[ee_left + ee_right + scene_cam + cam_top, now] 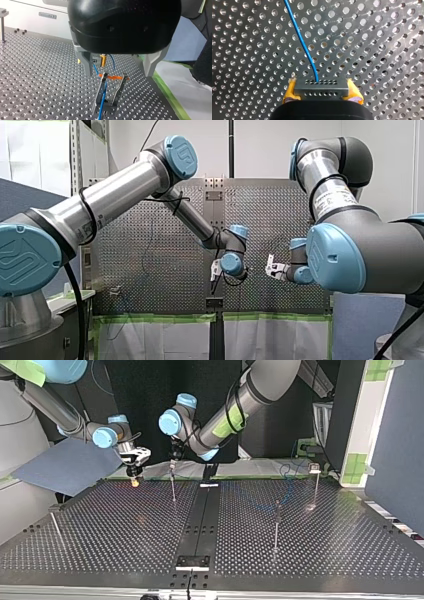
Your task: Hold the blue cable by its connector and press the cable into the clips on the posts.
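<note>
- The connector (pixel 322 86) was a flat, dark grey rectangular block, its faces pierced by neat rows of small round holes
- My right gripper (pixel 322 96) was clamped on that connector, one yellow pad (pixel 290 93) pressed to each short end; the pads looked soft and a little frayed at the tips
- The blue cable (pixel 300 37) was thin, smooth and round; it left the middle of the connector's front face and ran ahead of the gripper in a gentle bow, its long axis pointing away from the fingers over the table (pixel 377 37)
- The table was bright metal, covered in an even grid of round holes
- In the left wrist view my left gripper (pixel 117 74) had its pale, wedge-shaped fingers (pixel 86 62) set wide apart, gripping nothing, beneath a rounded black housing
- Ahead of it, between those fingers, stood a clip (pixel 120 88) of two thin metal prongs spreading from a narrow base, with an orange band (pixel 113 78) across their tips
- The cable lay between the prongs, close against one of them, running lengthwise from base to tips and on to the connector held just beyond
- In the top view, slim upright metal posts (pixel 276 527) stood well apart on the table, and the connector hung low over the table's far edge at the view's left, near the post under my left gripper
</note>
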{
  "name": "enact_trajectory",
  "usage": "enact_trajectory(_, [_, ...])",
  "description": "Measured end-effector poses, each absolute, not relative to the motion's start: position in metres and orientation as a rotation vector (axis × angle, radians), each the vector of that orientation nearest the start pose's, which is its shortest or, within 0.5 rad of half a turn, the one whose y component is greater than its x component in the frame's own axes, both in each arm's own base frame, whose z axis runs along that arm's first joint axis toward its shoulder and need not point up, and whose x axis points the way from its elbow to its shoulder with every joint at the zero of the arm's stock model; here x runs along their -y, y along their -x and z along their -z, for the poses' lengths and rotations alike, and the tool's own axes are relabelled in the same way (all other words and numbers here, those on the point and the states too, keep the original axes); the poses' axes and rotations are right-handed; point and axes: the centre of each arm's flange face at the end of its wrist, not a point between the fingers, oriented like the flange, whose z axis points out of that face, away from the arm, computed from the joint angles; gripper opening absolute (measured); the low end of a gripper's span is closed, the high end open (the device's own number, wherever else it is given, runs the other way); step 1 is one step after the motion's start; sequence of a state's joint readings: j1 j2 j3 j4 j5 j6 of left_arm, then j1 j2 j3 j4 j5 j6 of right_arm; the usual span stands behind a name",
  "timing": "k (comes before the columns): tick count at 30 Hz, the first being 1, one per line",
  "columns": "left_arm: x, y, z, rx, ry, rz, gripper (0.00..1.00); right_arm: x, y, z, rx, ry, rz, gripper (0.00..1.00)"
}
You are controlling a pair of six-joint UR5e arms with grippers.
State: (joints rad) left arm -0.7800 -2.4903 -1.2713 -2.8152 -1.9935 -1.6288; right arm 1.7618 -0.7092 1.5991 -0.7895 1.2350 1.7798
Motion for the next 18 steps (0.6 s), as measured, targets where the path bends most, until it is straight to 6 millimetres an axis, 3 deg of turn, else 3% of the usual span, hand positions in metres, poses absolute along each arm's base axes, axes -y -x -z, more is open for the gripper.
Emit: enact_trajectory(18, [0.5694, -0.4442, -0.0709, -1.804, -0.343, 0.216, 1.00, 0.6095, -0.2872, -0.0251, 1.200, -1.605, -1.677, 0.00])
